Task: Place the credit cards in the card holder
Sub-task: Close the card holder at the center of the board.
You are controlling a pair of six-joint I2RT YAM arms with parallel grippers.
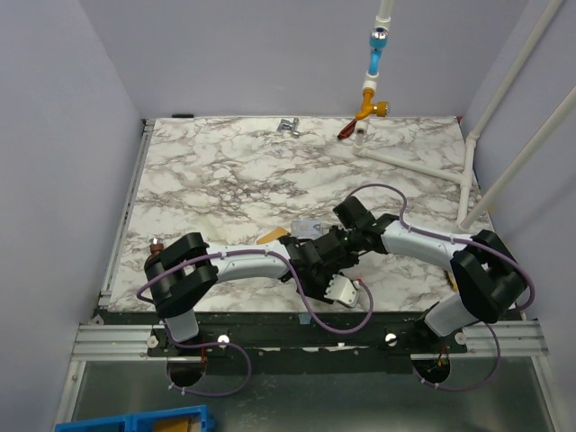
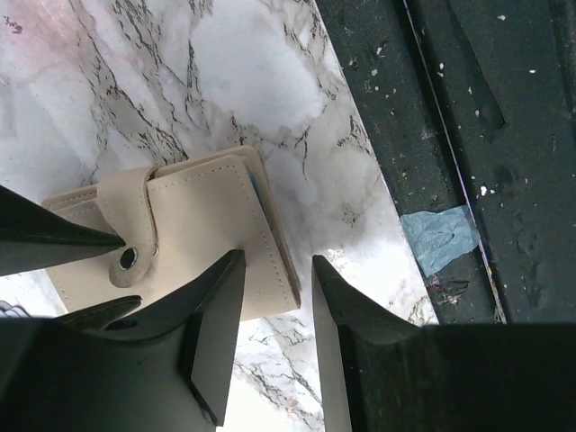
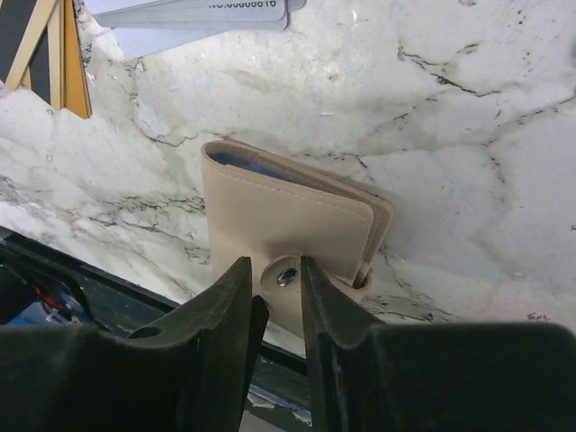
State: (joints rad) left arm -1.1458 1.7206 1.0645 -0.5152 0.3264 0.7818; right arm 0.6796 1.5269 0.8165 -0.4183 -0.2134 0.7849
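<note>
The tan card holder point(image 2: 193, 216) lies closed on the marble near the table's front edge, a blue card edge showing inside it point(image 3: 243, 165). My right gripper point(image 3: 274, 265) is narrowed onto the holder's snap tab point(image 3: 286, 276), a finger against each side of it. My left gripper point(image 2: 279, 259) is open over the holder's corner, with that corner and some marble between its fingers. Pale grey-blue cards point(image 3: 198, 13) and gold cards with a dark stripe point(image 3: 40, 49) lie just beyond the holder; they also show in the top view point(image 1: 310, 225) point(image 1: 273, 238). The arms hide the holder in the top view.
The dark front rail point(image 2: 432, 135) with a scrap of blue tape point(image 2: 441, 236) runs just beside the holder. A white pipe frame point(image 1: 423, 162) stands at the back right, with an orange-and-blue fitting point(image 1: 371, 103) and a small metal clip point(image 1: 289, 126) at the back edge.
</note>
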